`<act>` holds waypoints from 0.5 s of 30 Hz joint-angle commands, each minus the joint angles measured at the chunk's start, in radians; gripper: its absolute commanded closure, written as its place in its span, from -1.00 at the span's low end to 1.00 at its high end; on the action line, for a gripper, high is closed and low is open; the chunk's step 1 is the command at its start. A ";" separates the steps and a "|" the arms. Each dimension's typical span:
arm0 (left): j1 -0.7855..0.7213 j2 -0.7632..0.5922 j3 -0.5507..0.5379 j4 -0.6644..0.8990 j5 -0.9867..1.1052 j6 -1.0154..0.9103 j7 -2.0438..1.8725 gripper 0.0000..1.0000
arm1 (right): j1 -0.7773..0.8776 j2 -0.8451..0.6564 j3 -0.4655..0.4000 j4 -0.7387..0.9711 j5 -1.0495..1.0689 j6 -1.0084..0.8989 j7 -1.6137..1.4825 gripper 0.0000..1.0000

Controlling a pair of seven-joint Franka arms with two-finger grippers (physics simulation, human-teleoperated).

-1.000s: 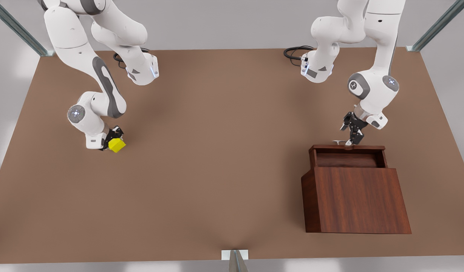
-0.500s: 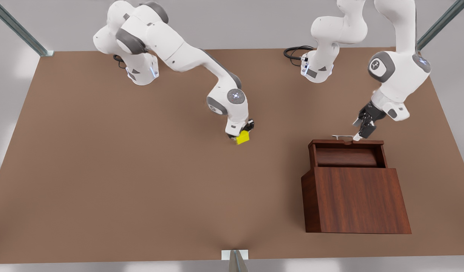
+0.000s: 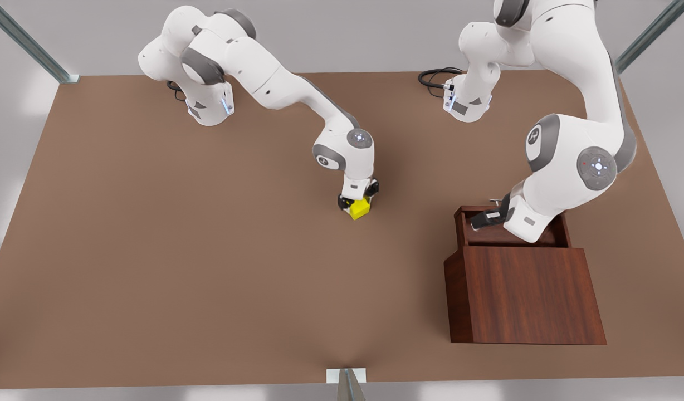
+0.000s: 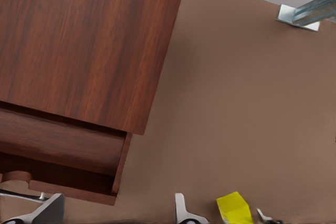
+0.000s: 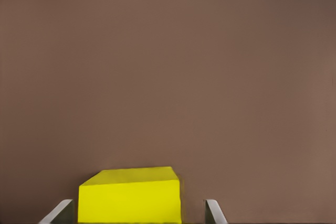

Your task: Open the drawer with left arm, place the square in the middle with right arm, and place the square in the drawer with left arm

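Right gripper (image 3: 355,207): hanging low over the middle (image 3: 297,234) of the brown bench (image 3: 152,250), its fingers (image 5: 212,211) sitting either side of the square (image 3: 360,209); a gap is showing between each finger and the cube in the right wrist view, so they are not gripping it.
Square: sitting at the bench's centre, well apart from the wooden box (image 3: 524,295), looking to be resting on the surface.
Left gripper (image 3: 478,221): hovering over the drawer (image 3: 475,236) at its far end, fingers (image 4: 184,212) standing spread apart and grasping nothing.
Drawer: standing pulled out from the box toward the arm bases, its silver handle (image 3: 495,202) peeking out beside the left arm's wrist.
Box: sitting on the front view's right, its broad top panel facing up.
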 commanded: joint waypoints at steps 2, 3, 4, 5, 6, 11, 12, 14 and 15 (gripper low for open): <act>0.002 0.009 -0.067 0.000 0.093 0.000 0.029 -1.00 | 0.001 -0.095 -0.025 -0.028 0.060 -0.049 -0.002 -1.00; -0.001 0.016 -0.106 0.000 0.093 0.000 0.047 -1.00 | 0.001 -0.205 -0.062 -0.102 0.135 -0.070 -0.031 -1.00; -0.027 0.028 -0.127 -0.002 0.094 0.000 0.093 -1.00 | 0.001 -0.305 -0.139 -0.148 0.155 -0.150 -0.115 -1.00; -0.067 0.040 -0.129 -0.002 0.093 0.001 0.114 -1.00 | -0.062 -0.400 -0.183 -0.144 0.158 -0.311 -0.131 -1.00; -0.098 0.048 -0.129 -0.002 0.093 0.009 0.114 -1.00 | -0.177 -0.458 -0.177 -0.144 0.164 -0.356 -0.158 -1.00; -0.320 0.158 -0.129 -0.002 0.096 0.176 0.121 -1.00 | -0.729 -0.593 -0.174 -0.096 0.272 -0.577 -0.721 -1.00; -0.354 0.174 -0.129 -0.005 0.108 0.213 0.160 -1.00 | -0.775 -0.589 -0.174 -0.085 0.270 -0.580 -0.799 -1.00; -0.411 0.220 -0.129 -0.011 0.122 0.264 0.283 -1.00 | -0.907 -0.581 -0.103 0.011 0.270 -0.692 -0.878 -1.00; -0.432 0.233 -0.129 -0.017 0.125 0.290 0.331 -1.00 | -0.904 -0.584 -0.103 0.007 0.272 -0.696 -0.872 -1.00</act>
